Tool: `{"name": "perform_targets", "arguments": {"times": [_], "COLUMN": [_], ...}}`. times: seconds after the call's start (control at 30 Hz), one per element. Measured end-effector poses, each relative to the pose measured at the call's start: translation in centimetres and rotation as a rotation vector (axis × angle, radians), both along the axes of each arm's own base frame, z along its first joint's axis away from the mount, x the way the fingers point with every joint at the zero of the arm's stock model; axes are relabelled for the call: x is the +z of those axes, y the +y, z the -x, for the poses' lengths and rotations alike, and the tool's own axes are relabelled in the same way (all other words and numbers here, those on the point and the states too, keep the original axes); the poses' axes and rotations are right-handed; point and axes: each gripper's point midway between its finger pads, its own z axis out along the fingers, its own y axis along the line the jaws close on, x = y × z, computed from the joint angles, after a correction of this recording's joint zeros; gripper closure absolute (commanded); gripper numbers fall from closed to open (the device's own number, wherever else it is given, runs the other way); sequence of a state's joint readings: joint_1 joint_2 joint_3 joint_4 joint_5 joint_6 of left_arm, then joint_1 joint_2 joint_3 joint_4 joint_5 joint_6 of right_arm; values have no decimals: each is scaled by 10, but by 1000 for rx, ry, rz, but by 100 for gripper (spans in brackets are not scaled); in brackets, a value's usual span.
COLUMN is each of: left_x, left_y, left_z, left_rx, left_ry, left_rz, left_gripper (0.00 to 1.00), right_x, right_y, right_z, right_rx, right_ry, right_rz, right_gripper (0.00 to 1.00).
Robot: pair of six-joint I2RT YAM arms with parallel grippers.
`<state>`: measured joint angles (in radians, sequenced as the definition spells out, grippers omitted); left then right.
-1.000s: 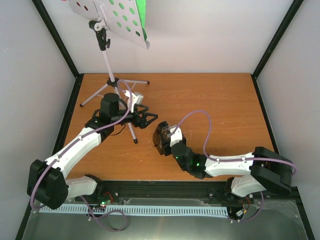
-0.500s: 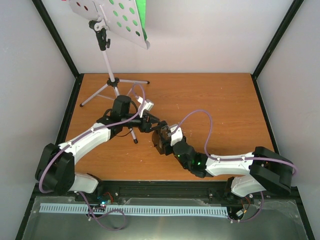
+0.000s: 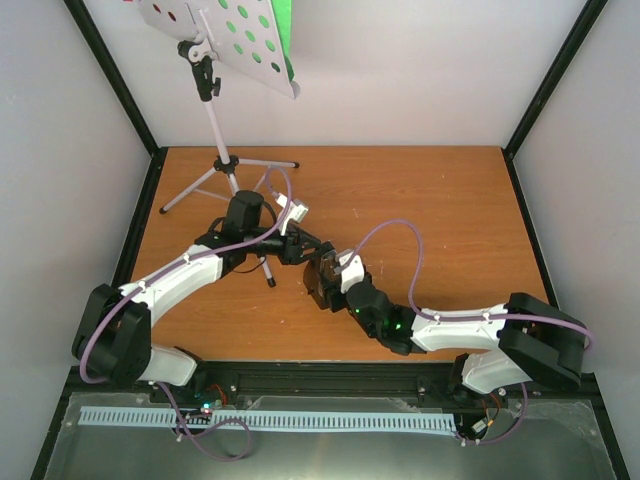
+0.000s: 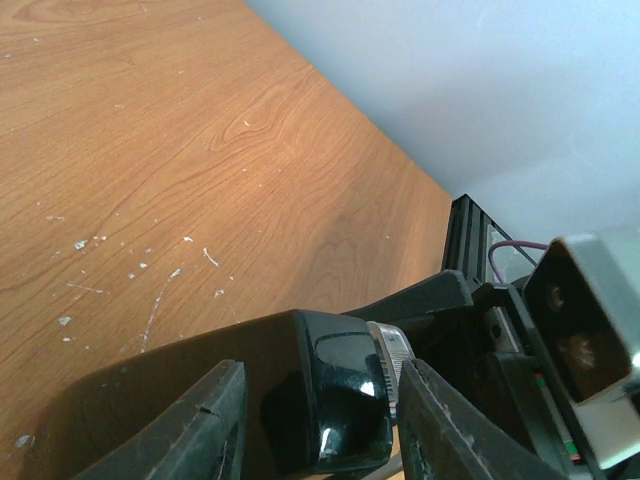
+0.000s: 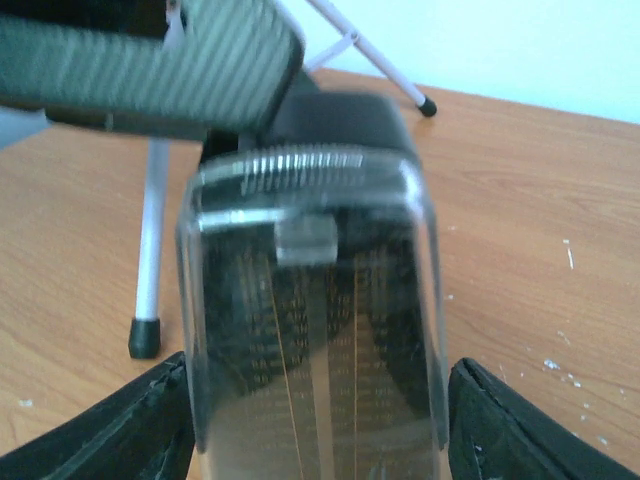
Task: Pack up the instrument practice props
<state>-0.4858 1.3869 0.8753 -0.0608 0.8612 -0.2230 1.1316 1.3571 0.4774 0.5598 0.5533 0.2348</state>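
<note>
The small black metronome (image 3: 322,272) with its clear cover (image 5: 310,300) stands on the wooden table near its middle. My right gripper (image 3: 324,284) is shut on it, one finger on each side of the cover (image 5: 315,430). My left gripper (image 3: 307,251) comes in from the left. Its fingers (image 4: 190,420) flank the glossy black top (image 4: 340,390), one against the silver key. The music stand (image 3: 215,40) stands at the back left on thin silver legs (image 5: 150,250). A green sheet (image 3: 283,25) lies on its desk, and red shows through the holes (image 3: 168,15).
One tripod leg's foot (image 3: 271,283) rests just left of the grippers. White walls and black frame posts (image 3: 555,75) close in the table (image 3: 430,190). A purple cable (image 3: 400,235) loops over the right arm.
My left arm reached right from the tripod leg to the metronome, and its jaws narrowed onto the top. The right gripper and metronome stayed put.
</note>
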Motion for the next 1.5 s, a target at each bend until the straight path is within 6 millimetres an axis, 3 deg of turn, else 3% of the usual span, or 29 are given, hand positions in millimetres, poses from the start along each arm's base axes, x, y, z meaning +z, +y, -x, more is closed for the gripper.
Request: {"name": "perform_targets", "arguments": {"times": [0.13, 0.27, 0.47, 0.53, 0.67, 0.77, 0.83, 1.07, 1.27, 1.5], "left_x": [0, 2, 39, 51, 50, 30, 12, -23, -25, -27], "left_y": [1, 6, 18, 20, 8, -8, -18, -22, -20, -19], "left_z": [-2, -8, -11, -9, 0, 10, 14, 16, 12, 9], "left_rx": [12, 59, 143, 151, 120, 70, 45, 37, 52, 70], "left_ry": [-8, -39, -189, -247, -312, -316, -310, -306, -339, -365], "left_rz": [-8, -34, -22, -15, -47, -106, -163, -297, -328, -356], "left_gripper": [39, 22, 2, 1, 1, 0, 1, 4, 28, 45], "right_x": [-17, -24, 24, 39, 59, 60, 56, 35, 25, 23], "right_y": [-2, -10, -37, -50, -86, -120, -132, -137, -136, -137], "right_z": [4, 12, 30, 35, 33, 21, 21, 29, 31, 32], "right_rx": [28, 63, 96, 97, 44, -49, -72, -54, -44, -48], "right_ry": [30, 46, -11, -32, -50, -49, -40, 16, 44, 49], "right_rz": [71, 146, 65, 21, -50, -84, -96, -105, -103, -117], "right_gripper": [6, 0, 0, 0, 0, 0, 0, 0, 0, 0]}}
